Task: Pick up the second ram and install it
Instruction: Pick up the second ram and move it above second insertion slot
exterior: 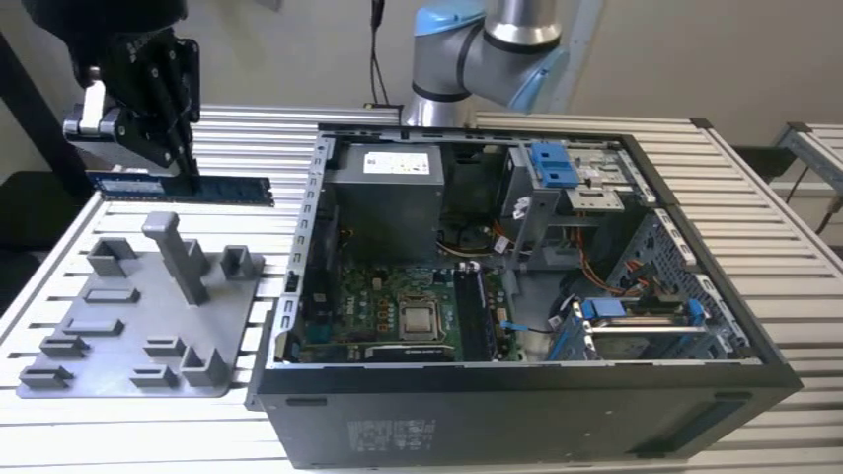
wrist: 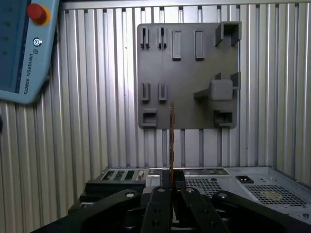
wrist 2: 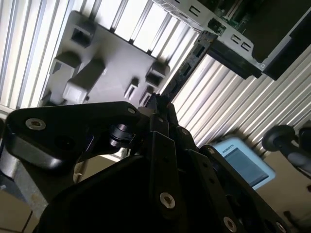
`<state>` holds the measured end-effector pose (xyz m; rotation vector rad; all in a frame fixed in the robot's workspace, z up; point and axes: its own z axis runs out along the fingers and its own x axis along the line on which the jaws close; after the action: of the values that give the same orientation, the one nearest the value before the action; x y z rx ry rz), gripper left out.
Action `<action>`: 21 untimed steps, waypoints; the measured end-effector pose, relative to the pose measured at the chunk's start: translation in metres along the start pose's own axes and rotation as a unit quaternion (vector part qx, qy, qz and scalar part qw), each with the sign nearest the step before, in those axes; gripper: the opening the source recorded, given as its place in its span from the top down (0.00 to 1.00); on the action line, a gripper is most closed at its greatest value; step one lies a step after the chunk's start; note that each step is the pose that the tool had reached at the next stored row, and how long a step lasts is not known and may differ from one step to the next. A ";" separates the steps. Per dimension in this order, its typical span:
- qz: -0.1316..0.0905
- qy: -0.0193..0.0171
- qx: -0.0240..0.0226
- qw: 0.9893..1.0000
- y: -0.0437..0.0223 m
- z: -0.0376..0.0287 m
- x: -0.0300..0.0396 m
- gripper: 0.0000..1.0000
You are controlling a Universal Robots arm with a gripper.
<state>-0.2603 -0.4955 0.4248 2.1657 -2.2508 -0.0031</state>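
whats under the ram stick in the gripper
Grey plastic fixture plate and ribbed metal table lie below the dark-blue ram stick; the black gripper hides its held end.

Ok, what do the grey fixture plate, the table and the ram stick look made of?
Grey fixture plate: matte, uniform grey, with moulded-looking blocks and slots; probably plastic, perhaps printed. Table: ribbed silvery slats with a soft sheen, likely aluminium profile. The second ram, held in the gripper: thin dark-blue board, apparently circuit-board laminate.

Grey fixture plate (exterior: 125,351) beside computer case (exterior: 527,420)
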 end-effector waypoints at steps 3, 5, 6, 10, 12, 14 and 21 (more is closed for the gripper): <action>0.000 0.000 0.000 1.000 -0.0096 -0.0001 -0.0003 0.86; 0.000 0.000 0.000 1.000 -0.0159 -0.0002 -0.0006 0.86; 0.000 0.000 0.000 1.000 -0.0192 -0.0003 -0.0007 0.86; 0.000 0.000 -0.001 1.000 -0.0310 -0.0004 -0.0012 0.86; 0.000 0.000 -0.001 1.000 -0.0364 -0.0005 -0.0014 0.86; 0.000 0.000 -0.001 1.000 -0.0419 -0.0006 -0.0016 0.86; 0.000 0.000 -0.001 1.000 -0.0558 -0.0008 -0.0022 0.86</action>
<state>-0.2044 -0.4955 0.4248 2.1649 -2.2500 -0.0046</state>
